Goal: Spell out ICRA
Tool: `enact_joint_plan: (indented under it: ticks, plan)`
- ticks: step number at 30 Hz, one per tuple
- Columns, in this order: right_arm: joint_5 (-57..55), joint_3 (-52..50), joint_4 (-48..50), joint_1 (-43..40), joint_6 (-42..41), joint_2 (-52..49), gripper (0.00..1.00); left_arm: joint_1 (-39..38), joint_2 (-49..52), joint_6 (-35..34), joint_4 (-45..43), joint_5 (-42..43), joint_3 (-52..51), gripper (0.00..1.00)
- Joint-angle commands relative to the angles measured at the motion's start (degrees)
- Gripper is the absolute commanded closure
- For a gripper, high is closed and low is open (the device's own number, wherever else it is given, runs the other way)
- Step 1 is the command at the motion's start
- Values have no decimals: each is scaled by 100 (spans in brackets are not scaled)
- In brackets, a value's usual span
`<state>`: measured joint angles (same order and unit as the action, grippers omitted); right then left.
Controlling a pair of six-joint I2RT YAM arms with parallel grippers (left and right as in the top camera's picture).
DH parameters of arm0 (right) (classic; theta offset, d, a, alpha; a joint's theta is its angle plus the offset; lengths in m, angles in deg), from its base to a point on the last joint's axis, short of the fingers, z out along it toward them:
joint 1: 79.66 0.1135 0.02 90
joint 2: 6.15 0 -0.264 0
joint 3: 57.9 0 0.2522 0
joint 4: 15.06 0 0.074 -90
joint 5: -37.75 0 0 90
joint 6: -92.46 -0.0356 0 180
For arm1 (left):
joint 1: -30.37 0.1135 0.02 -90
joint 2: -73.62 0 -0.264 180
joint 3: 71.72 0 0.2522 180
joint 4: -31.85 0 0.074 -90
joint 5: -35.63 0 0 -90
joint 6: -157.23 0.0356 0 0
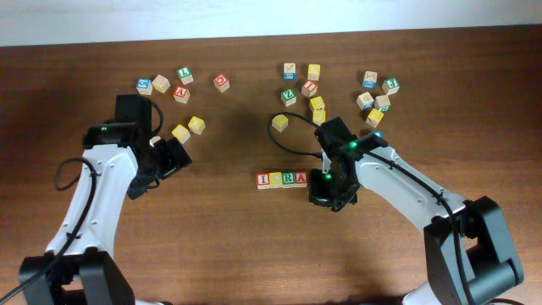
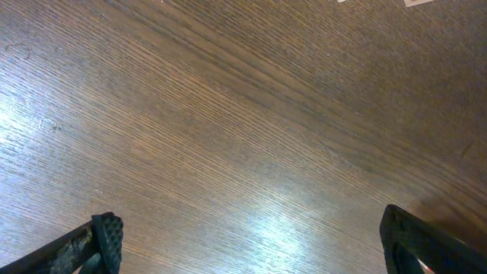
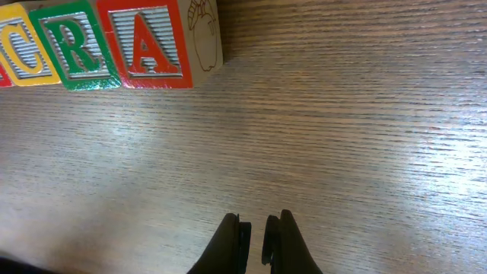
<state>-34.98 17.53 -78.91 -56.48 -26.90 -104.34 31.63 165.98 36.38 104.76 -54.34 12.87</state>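
Four letter blocks stand in a touching row on the wooden table: I point(image 1: 263, 180), C point(image 1: 276, 180), R point(image 1: 289, 179), A point(image 1: 301, 178). The right wrist view shows the yellow C point(image 3: 23, 53), green R point(image 3: 76, 49) and red A point(image 3: 148, 42) at its top left. My right gripper point(image 1: 322, 196) point(image 3: 257, 228) sits just right of the A block, apart from it, with its jaws nearly together and nothing between them. My left gripper point(image 1: 174, 158) point(image 2: 251, 232) is wide open and empty over bare wood, far left of the row.
Loose letter blocks lie at the back left point(image 1: 161, 83), with two yellow ones point(image 1: 188, 129) near my left gripper. More blocks lie at the back middle point(image 1: 309, 85) and back right point(image 1: 377, 93). A single yellow block point(image 1: 280, 123) sits behind the row.
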Motion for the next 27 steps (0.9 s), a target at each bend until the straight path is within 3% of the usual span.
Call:
enact_joint_plan:
  ticks: [1,27]
  plan:
    - [9,28,101,11,37,129,96,-9,-120,79,13,66,46,1]
    - [11,-2,256,59,35,129,96,-662,-120,101,-52,208,46,1]
